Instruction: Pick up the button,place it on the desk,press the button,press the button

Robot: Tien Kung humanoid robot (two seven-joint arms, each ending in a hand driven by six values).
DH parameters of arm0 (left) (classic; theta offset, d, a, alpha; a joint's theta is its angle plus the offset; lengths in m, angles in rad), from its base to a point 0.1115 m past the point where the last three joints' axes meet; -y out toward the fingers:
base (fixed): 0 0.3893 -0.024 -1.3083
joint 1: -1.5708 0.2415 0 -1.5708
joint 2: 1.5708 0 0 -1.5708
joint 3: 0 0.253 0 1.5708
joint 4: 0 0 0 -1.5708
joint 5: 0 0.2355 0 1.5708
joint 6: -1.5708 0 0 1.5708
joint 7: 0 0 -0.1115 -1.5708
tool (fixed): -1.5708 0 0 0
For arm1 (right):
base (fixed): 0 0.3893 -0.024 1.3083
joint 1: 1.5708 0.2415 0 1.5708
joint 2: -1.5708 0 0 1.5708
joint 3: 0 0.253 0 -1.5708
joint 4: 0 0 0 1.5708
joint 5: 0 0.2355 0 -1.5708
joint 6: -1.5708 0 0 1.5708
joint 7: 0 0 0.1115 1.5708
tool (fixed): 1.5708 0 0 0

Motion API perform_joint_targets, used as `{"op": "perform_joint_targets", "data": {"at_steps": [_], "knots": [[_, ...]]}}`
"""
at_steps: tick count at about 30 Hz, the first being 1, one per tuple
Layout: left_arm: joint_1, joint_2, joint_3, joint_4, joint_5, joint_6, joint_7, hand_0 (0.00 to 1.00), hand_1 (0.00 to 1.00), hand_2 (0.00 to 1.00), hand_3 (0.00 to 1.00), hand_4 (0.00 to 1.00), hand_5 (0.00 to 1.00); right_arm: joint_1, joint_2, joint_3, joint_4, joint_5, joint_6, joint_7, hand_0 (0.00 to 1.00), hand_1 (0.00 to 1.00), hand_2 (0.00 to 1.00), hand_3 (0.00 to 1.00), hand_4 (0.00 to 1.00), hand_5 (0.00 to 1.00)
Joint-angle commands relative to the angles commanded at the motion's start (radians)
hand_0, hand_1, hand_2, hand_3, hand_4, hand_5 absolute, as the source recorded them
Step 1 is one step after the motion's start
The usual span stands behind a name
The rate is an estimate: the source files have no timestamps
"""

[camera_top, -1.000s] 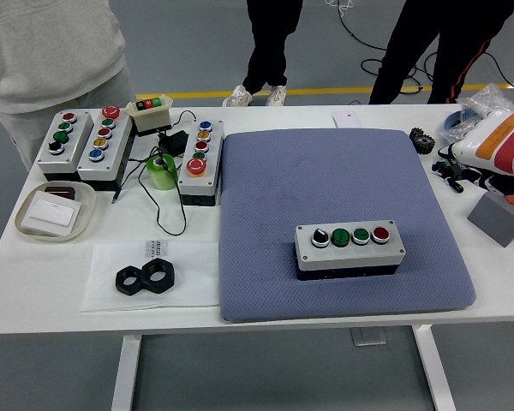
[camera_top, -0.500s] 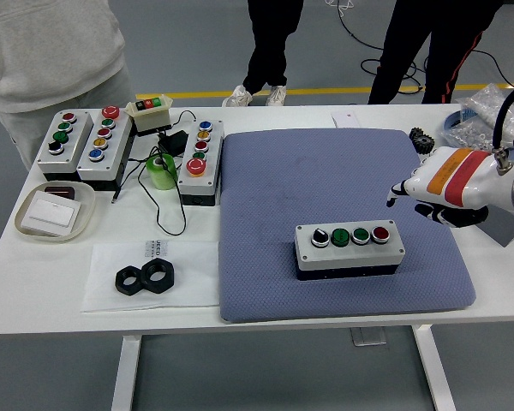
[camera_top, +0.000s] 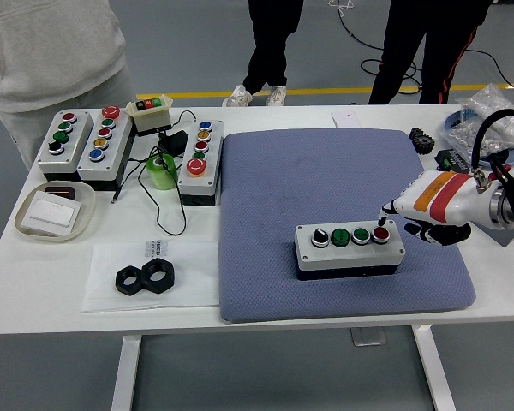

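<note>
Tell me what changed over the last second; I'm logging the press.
The right robot hand came in from the table's right edge, moving left and down; its fingertip now sits at the red button of the button box. Nothing was grasped. The box and blue mat stayed put.

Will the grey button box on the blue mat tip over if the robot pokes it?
Probably not: the grey four-button box looks wide and low, lying flat. The padded blue mat may stop sliding. The right hand pokes the red button downward, not sideways.

Matt textured blue cloth pad [camera_top: 325, 180], glossy plastic button box [camera_top: 349, 244], smooth white table [camera_top: 265, 295]
</note>
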Motion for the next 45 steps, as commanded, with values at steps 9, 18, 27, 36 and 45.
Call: {"op": "perform_joint_targets", "data": {"at_steps": [9,18,27,36,45], "knots": [[0.005,0.001,-0.007,0.000,0.014,-0.002,0.001,0.741,0.912,0.984,0.946,0.608,0.998,-0.013,0.026,0.002,-0.026,0.000,0.000,-0.009,0.333,0.144,0.161,0.800,0.394,0.002],[0.006,0.002,-0.011,0.000,0.026,-0.003,0.001,0.742,0.912,0.984,0.946,0.608,0.998,-0.028,0.052,-0.014,-0.037,0.000,0.000,-0.013,0.334,0.144,0.161,0.799,0.393,0.002],[0.008,0.004,-0.014,0.000,0.033,-0.005,0.001,0.741,0.913,0.985,0.946,0.609,0.998,-0.021,0.078,-0.013,-0.071,0.000,0.000,-0.029,0.333,0.144,0.161,0.833,0.393,0.002],[0.005,0.005,-0.006,0.000,0.025,-0.004,0.000,0.742,0.912,0.985,0.946,0.608,0.998,-0.011,0.079,-0.001,-0.083,0.000,0.000,-0.033,0.332,0.144,0.161,0.826,0.392,0.002],[0.003,0.005,0.007,0.000,0.013,-0.004,-0.002,0.743,0.912,0.985,0.946,0.608,0.998,-0.017,0.074,0.009,-0.094,0.000,-0.001,-0.033,0.331,0.142,0.160,0.815,0.388,0.002]]}}
